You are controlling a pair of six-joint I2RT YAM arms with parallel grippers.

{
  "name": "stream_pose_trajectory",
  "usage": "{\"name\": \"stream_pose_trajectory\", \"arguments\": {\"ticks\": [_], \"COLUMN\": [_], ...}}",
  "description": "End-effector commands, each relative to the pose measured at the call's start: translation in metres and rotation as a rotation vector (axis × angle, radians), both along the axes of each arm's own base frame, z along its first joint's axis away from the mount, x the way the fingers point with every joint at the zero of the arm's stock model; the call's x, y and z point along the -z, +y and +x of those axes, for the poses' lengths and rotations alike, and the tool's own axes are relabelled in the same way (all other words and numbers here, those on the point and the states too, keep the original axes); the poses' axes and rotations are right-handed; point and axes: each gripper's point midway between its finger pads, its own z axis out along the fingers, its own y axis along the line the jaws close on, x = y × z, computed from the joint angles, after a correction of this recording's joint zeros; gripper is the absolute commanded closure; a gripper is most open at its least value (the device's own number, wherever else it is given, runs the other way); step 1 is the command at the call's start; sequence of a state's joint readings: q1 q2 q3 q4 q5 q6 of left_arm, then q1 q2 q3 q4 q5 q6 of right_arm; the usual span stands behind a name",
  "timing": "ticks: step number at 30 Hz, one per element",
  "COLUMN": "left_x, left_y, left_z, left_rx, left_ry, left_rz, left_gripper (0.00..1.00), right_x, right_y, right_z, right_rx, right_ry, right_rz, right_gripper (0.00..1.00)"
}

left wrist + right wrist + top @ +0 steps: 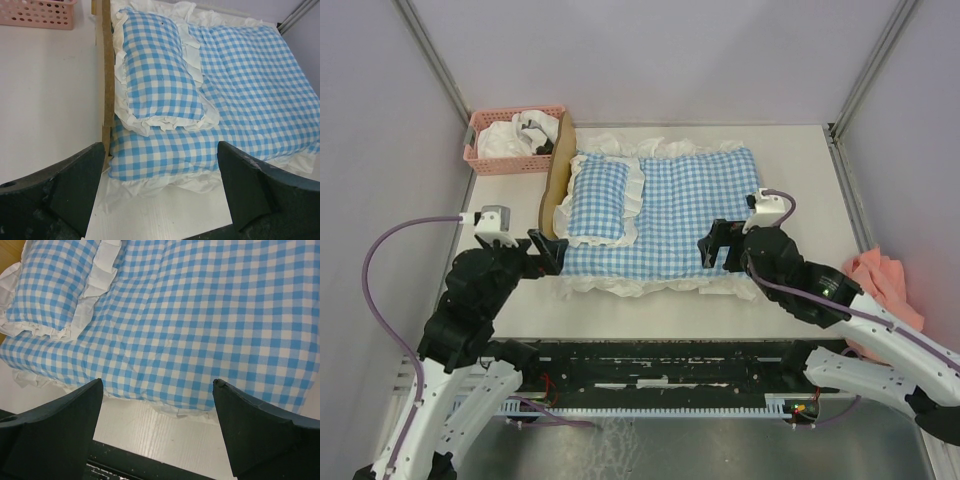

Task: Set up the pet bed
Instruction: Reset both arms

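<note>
The pet bed (556, 185) lies mid-desk (800, 190), its wooden headboard (106, 70) at the left. The rest is buried under gingham bedding (690, 205) and a pillow (598, 198). I judge the frame stiff and light, best gripped at the headboard edge, and the bedding soft and slippery. My left pincer (548, 248) and right pincer (720, 248) hang apart and empty at its near side.

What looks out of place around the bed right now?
Nothing on the bed itself: the checked quilt lies flat and the pillow sits at its head end. The only stray is a crumpled pink cloth lying off the right edge of the table.
</note>
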State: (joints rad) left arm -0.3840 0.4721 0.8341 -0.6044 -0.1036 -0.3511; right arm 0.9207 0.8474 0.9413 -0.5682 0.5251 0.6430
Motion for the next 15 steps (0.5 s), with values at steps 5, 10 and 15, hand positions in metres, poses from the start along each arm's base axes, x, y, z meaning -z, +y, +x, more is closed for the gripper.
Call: {"name": "stream_pose_trajectory", "arguments": {"ticks": [5, 10, 15], "left_x": [-0.048, -0.052, -0.04], "left_y": [0.005, 0.007, 0.009], "left_z": [0.002, 0.005, 0.008], "left_rx": [-0.038, -0.054, -0.07], "left_ry": [-0.102, -0.112, -0.096], "left_rz": [-0.059, -0.052, -0.043], "left_gripper": [0.01, 0.01, 0.01], "right_x": [-0.066, -0.074, -0.061], "right_y": [-0.012, -0.011, -0.01], "right_z": [0.003, 0.001, 0.0], "right_rx": [0.01, -0.003, -0.001], "right_ry": [-0.138, -0.167, -0.166], "right_rz": [0.03, 0.079, 0.113], "right_gripper": [0.01, 0.01, 0.01]}}
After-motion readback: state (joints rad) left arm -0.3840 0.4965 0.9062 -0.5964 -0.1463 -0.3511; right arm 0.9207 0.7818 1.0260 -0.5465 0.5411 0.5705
